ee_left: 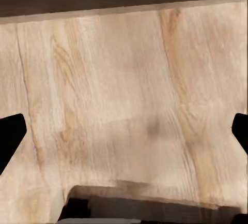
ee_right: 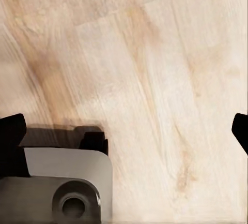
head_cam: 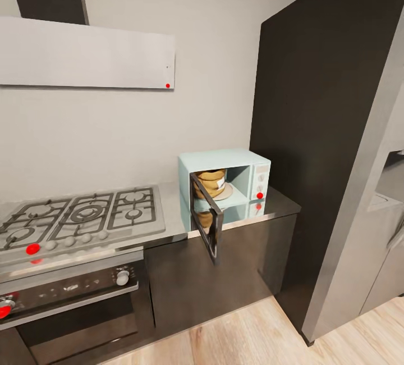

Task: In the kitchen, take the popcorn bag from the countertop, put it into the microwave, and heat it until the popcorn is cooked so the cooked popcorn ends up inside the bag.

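We see the steel gas hob (head_cam: 84, 216) with grey grates at the left, set in the glossy light-grey worktop (head_cam: 275, 208). Right of it stands the small mint-blue microwave (head_cam: 224, 182), its dark glass door (head_cam: 206, 224) swung open (the creased orange-brown paper popcorn bag (head_cam: 211, 183) sits inside). Over pale wooden floor (ee_left: 129, 89), our left tool (ee_left: 124, 136) and right tool (ee_right: 124, 136) both gape wide, holding nothing.

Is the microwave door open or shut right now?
Open. The microwave on the countertop has its dark glass door swung out forward, and the popcorn bag stands inside.
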